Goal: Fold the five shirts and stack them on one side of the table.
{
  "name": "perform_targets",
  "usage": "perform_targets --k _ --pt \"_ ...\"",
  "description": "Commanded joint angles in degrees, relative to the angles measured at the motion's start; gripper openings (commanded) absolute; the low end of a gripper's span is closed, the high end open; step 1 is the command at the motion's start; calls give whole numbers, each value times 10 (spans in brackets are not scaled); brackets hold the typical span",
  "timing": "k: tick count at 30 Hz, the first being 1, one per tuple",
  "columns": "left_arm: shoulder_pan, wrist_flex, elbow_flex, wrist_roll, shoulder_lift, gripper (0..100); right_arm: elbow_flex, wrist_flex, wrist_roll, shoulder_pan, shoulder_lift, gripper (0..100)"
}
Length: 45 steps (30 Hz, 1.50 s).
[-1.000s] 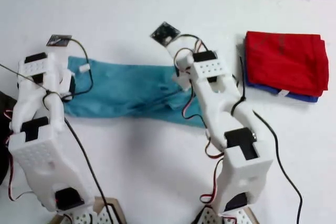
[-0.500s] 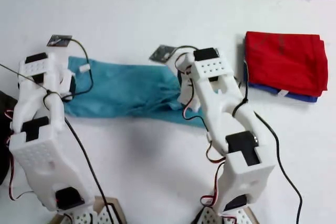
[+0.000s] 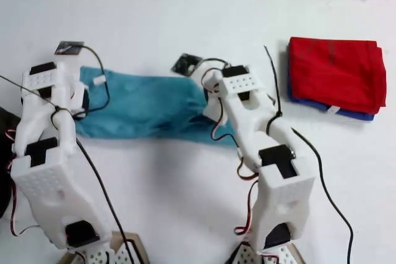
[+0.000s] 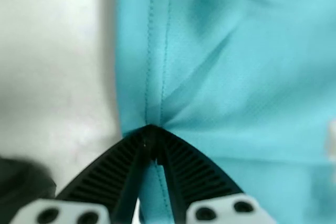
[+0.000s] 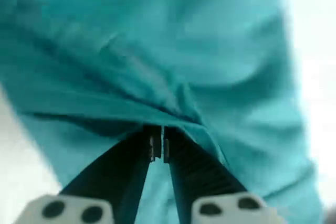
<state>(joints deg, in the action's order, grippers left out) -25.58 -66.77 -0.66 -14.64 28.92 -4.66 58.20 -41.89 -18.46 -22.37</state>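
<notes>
Fabric of the teal shirt (image 3: 148, 106) stretched across the middle of the white table (image 3: 185, 23) as a long, narrow band, and we found one arm at each of its ends. At the band's left end in the high view, the left gripper (image 4: 149, 132) sat low on the cloth. Its own wrist view showed us the two black ribbed fingers (image 4: 115, 166) drawn together at their tips, pinching a stitched hem of the teal shirt where the cloth met bare table.

At the other end the right gripper (image 5: 157, 142) was down on the shirt too. We saw its fingers (image 5: 194, 177) closed to a thin slit at the tips, with a ridge of teal cloth gathered right at them. The fabric around that spot lay bunched in soft folds. Between the two grippers the shirt lay mostly flat on the table, a little wrinkled toward the right arm. A corner of teal showed past that arm's wrist on the near side.

Well apart from the teal shirt, on the right side of the table, we noted a folded red shirt (image 3: 337, 72). It lay on top of a folded blue shirt (image 3: 356, 114), of which a strip along the near and left edges showed.
</notes>
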Motion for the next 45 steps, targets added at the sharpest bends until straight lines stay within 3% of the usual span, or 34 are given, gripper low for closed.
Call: perform_targets --k 1,6,9,16,21,29,35,39,45 --pt "-6 16 4 14 4 24 28 -61 83 -1 0 19" --pt "-6 16 4 15 4 24 83 -63 185 6 -2 19" --pt "-6 16 4 15 4 24 90 -38 184 6 6 19" --pt "-6 17 4 15 4 24 96 124 184 -18 79 19" --pt "-6 17 4 15 4 24 91 195 158 -70 109 19" --pt "-6 17 4 15 4 24 18 51 127 -119 65 19" --pt "-6 17 4 15 4 24 54 -14 136 -103 0 19" --pt "-6 17 4 15 4 24 86 74 185 -80 36 19" --pt "-6 17 4 15 4 24 73 175 167 6 114 19"
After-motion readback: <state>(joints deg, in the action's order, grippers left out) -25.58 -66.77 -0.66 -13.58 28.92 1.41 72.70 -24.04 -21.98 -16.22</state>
